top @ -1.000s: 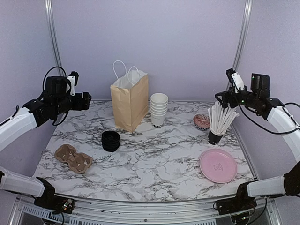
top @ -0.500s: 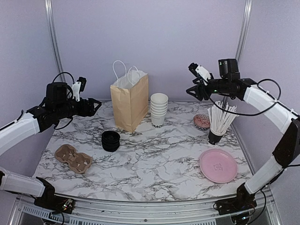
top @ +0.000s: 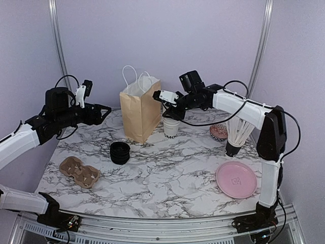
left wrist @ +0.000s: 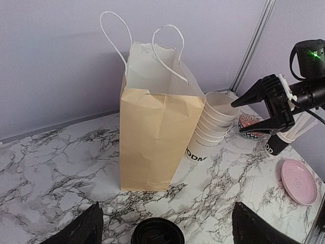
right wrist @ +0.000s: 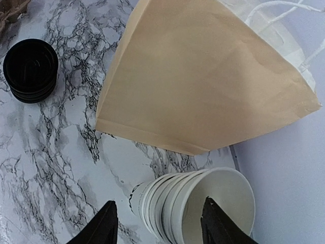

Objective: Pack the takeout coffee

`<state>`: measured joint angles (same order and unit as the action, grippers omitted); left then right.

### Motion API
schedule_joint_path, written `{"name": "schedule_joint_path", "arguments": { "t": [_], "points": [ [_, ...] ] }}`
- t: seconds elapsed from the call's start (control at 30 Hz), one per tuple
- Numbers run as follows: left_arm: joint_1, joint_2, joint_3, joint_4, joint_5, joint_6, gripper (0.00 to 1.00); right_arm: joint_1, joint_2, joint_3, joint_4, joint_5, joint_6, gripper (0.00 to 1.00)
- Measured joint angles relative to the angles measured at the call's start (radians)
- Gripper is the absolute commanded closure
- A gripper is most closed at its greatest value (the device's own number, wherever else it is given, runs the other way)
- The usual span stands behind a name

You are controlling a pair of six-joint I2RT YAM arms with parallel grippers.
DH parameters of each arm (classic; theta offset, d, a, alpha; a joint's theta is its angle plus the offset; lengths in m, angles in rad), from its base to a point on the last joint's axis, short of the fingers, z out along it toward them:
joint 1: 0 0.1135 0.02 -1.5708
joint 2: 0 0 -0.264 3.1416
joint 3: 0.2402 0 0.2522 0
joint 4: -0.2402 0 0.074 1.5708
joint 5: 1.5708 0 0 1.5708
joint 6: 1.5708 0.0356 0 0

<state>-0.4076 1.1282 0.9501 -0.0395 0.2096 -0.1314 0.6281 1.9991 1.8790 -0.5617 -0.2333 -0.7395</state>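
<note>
Task seemingly barely begun: right gripper [right wrist: 159,201], jaws apart, above cup stack [top: 171,127] beside bag [top: 140,109]; left gripper [left wrist: 167,213], jaws apart, empty, left of bag; nothing visibly lidded or bagged.

takeout coffee: lidded white cup not visible in any view

On my feed the marbled worktop [top: 167,173] carries a tan paper bag [top: 139,114] at the back, standing upright with its mouth open and its white handles up. Just beside it on the right I see a stack of lidless white cups [left wrist: 213,122], the lowest one with dark lettering. A stack of black lids [top: 120,152] sits in front of the bag. A brown cardboard cup carrier [top: 78,172] lies nearer the left edge. On the right I have a patterned bowl [top: 218,132], a black cup of white sticks [top: 233,148] and, nearest me, a pink plate [top: 236,179].
</note>
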Motion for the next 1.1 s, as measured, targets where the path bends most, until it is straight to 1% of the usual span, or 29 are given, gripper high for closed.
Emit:
{"name": "schedule_joint_path", "arguments": {
  "t": [0.2, 0.4, 0.57, 0.7, 0.93, 1.1],
  "points": [
    [0.0, -0.015, 0.0, 0.014, 0.011, -0.003, 0.11, 0.023, 0.11, 0.122, -0.022, 0.064, -0.009, 0.51],
    [-0.005, -0.017, -0.003, 0.015, 0.025, -0.007, 0.11, 0.023, 0.148, 0.148, -0.034, 0.127, -0.008, 0.54],
    [-0.006, -0.017, -0.004, 0.016, 0.028, -0.011, 0.11, 0.023, 0.149, 0.148, -0.048, 0.158, -0.002, 0.56],
    [-0.006, -0.017, -0.004, 0.016, 0.034, -0.014, 0.11, 0.023, 0.149, 0.15, -0.065, 0.168, 0.009, 0.6],
    [-0.009, -0.017, -0.004, 0.016, 0.037, -0.015, 0.11, 0.023, 0.149, 0.189, -0.114, 0.161, 0.041, 0.77],
    [-0.012, -0.017, -0.004, 0.016, 0.039, -0.015, 0.11, 0.02, 0.149, 0.2, -0.129, 0.147, 0.058, 0.83]
  ]
}}
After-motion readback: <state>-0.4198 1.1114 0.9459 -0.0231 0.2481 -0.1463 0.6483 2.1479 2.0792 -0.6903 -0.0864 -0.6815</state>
